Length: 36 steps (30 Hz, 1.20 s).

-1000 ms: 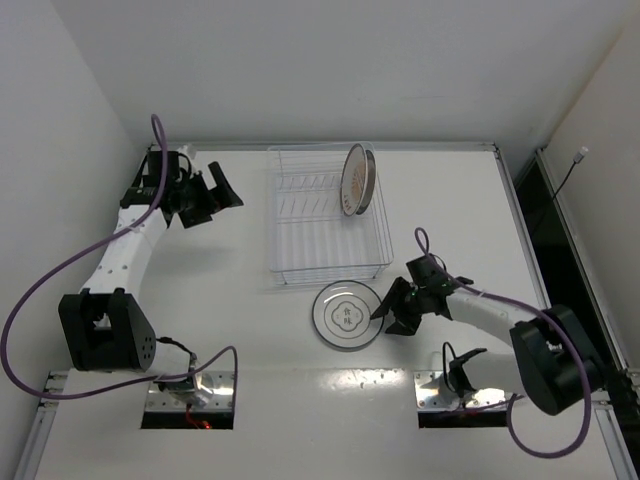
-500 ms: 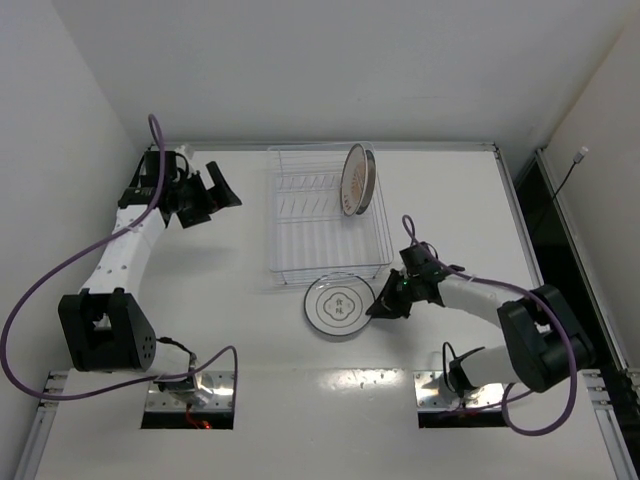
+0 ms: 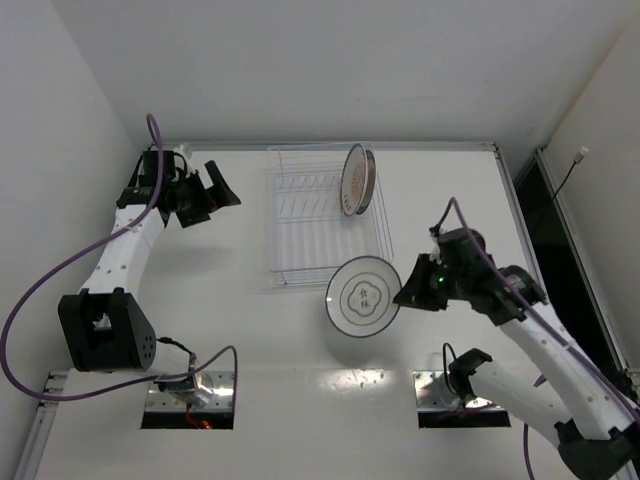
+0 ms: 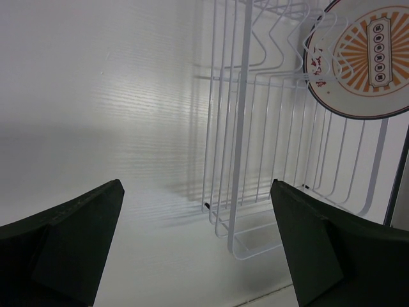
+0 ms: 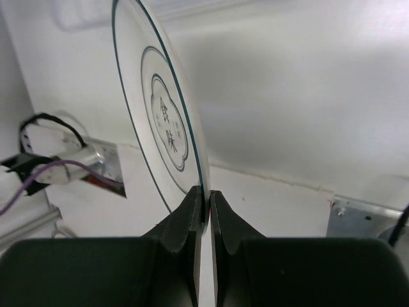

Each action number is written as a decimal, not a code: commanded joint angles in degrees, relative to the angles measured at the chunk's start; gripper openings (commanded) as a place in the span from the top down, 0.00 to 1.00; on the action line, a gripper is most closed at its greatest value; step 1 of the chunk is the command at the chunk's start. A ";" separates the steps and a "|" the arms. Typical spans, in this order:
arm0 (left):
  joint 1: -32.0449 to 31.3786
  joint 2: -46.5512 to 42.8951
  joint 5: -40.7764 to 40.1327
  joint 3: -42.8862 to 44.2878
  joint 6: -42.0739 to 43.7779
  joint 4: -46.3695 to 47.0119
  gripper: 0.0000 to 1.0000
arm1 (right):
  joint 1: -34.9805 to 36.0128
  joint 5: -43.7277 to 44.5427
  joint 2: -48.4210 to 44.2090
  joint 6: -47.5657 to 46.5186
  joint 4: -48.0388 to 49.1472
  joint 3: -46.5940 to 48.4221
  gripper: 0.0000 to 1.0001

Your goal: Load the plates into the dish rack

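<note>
Now, right gripper: fingers pinched tight on the white plate's rim.
White plate: tilted on edge, clear of the table, at the dish rack's 5 o'clock.
In the way: the rack's near wire wall, just beside the plate.
Sunburst plate: upright in the slots, rack's 1 o'clock corner.
Left gripper: spread wide, holding nothing, at the rack's 9 o'clock.

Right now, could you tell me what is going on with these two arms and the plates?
The right gripper is pinching the rim of the white plate and holds it tilted above the table, just in front of the near edge of the dish rack. The orange sunburst plate already stands upright in the rack's far right corner. The left gripper is open and holds nothing, off to the rack's left.
</note>
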 commanded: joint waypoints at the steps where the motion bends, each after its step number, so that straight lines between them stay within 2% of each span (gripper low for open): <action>1: 0.71 0.20 1.52 2.82 -0.01 1.28 0.00 | 0.14 10.94 0.58 -5.23 -12.26 15.89 1.00; 2: 0.71 0.20 1.52 2.83 -0.01 1.28 0.00 | 0.14 13.25 2.33 -6.47 -13.33 19.85 1.00; 3: 0.71 0.20 1.52 3.35 -0.53 1.28 0.00 | 0.14 15.79 7.31 -8.13 -14.13 28.59 1.00; 4: 0.71 0.20 1.52 3.36 -0.54 1.28 0.00 | 0.14 23.39 10.67 -11.72 -17.18 33.90 1.00; 5: 0.71 -0.50 1.52 3.88 -0.54 1.28 0.00 | 0.14 27.03 14.09 -13.75 -18.25 43.96 1.00; 6: 0.71 -0.50 0.83 3.88 -0.54 0.67 0.00 | 0.14 30.03 17.52 -16.04 -18.26 48.58 1.00; 7: 0.71 -1.29 -0.05 3.88 -0.54 0.66 0.00 | 0.14 35.19 24.43 -19.89 -18.79 57.33 1.00; 12: -1.92 -3.14 -5.06 2.13 -0.54 -0.65 0.00 | -0.38 46.04 44.77 -29.93 -16.25 80.30 1.00; 13: -2.45 -4.27 -5.07 1.25 -0.54 -0.66 0.00 | -0.38 47.88 50.72 -30.82 -14.94 82.44 1.00; 15: -2.45 -4.81 -6.72 0.46 -0.54 -0.66 0.00 | -0.38 49.56 55.15 -31.96 -13.00 85.36 1.00; 19: -2.45 -7.18 -7.96 -1.12 -0.01 -1.19 0.00 | 0.14 51.15 60.87 -34.61 -2.73 82.99 1.00; 22: -2.97 -7.89 -8.58 -1.74 0.52 -1.71 0.00 | 0.14 51.76 64.83 -35.13 1.49 82.99 1.00; 26: -3.51 -7.89 -9.20 -2.97 1.04 -2.24 0.00 | 0.66 51.15 70.72 -35.13 2.04 86.94 1.00; 36: -3.51 -6.22 -7.44 -2.26 1.04 -2.24 0.00 | 1.72 55.45 79.60 -36.19 5.19 86.42 1.00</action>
